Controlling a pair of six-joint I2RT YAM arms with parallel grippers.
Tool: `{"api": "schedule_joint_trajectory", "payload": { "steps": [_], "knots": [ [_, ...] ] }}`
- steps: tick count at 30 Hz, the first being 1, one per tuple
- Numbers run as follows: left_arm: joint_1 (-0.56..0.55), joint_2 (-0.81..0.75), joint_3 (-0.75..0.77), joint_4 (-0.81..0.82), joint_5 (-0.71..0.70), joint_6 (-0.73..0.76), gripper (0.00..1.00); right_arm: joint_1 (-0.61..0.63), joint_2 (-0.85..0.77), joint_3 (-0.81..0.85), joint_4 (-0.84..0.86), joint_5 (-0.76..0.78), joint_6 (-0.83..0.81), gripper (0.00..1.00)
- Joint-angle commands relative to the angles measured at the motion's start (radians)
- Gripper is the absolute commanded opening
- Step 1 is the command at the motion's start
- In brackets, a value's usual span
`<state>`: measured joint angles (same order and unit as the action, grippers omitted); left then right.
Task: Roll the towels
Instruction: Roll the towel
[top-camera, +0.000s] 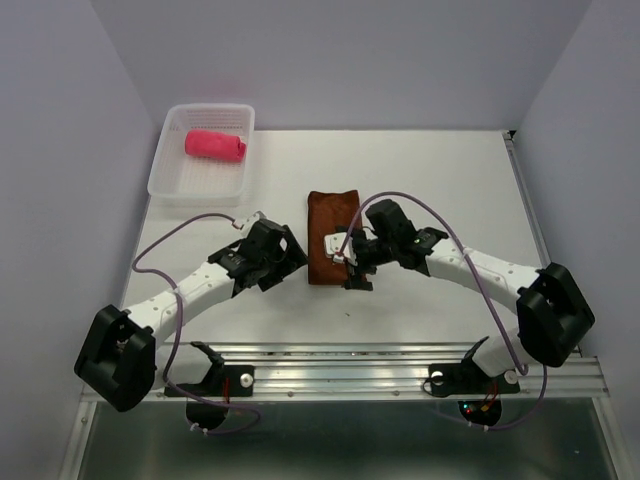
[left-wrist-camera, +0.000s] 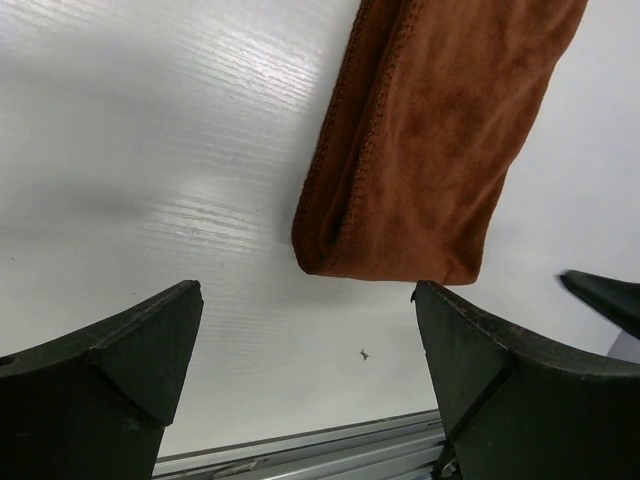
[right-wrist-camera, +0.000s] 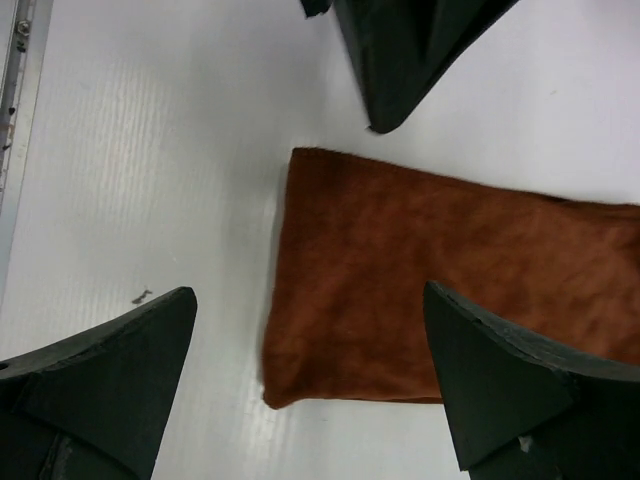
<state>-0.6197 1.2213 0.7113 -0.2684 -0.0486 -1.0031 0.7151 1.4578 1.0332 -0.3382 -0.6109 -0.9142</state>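
Observation:
The rust brown towel (top-camera: 328, 222) lies folded flat as a long strip in the middle of the table. My left gripper (top-camera: 297, 256) stands open just left of its near end, whose folded corner (left-wrist-camera: 430, 150) shows beyond my left gripper (left-wrist-camera: 307, 290). My right gripper (top-camera: 350, 268) hovers open over that same near end, with the brown towel (right-wrist-camera: 400, 290) below my right gripper (right-wrist-camera: 310, 292) and nothing pinched. The pink-red towel (top-camera: 215, 144) lies rolled up in the white basket (top-camera: 170, 190) at the far left.
A metal rail (top-camera: 400, 365) runs along the table's near edge, close behind both grippers. A left finger (right-wrist-camera: 400, 60) shows in the right wrist view, and a right finger (left-wrist-camera: 605, 295) in the left wrist view. A small dark speck (left-wrist-camera: 365, 353) lies on the table.

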Motion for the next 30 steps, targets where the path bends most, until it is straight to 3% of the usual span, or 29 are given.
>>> {"api": "schedule_joint_trajectory", "payload": {
  "steps": [1, 6, 14, 19, 25, 26, 30],
  "knots": [
    [0.002, -0.051, 0.007, 0.014, -0.034, -0.042, 0.99, 0.013, 0.004, -0.119, 0.273, -0.001, 0.169, 1.0],
    [0.0, -0.052, 0.008, -0.003, -0.054, -0.037, 0.99, 0.023, 0.075, -0.173, 0.278, 0.054, 0.121, 0.92],
    [0.001, -0.092, -0.026, 0.003, -0.077, -0.043, 0.99, 0.041, 0.159, -0.193, 0.326, 0.074, 0.089, 0.65],
    [0.0, -0.106, -0.024, -0.006, -0.085, -0.038, 0.99, 0.041, 0.199, -0.199, 0.361, 0.089, 0.084, 0.62],
    [0.0, -0.079, -0.012, -0.005, -0.089, -0.028, 0.99, 0.041, 0.213, -0.21, 0.389, 0.105, 0.1, 0.3],
    [0.0, -0.074, -0.01, -0.006, -0.089, -0.025, 0.99, 0.041, 0.211, -0.203, 0.387, 0.108, 0.109, 0.2],
    [0.0, -0.063, -0.001, 0.0, -0.085, -0.005, 0.99, 0.041, 0.184, -0.133, 0.296, 0.097, 0.165, 0.09]
  ]
}}
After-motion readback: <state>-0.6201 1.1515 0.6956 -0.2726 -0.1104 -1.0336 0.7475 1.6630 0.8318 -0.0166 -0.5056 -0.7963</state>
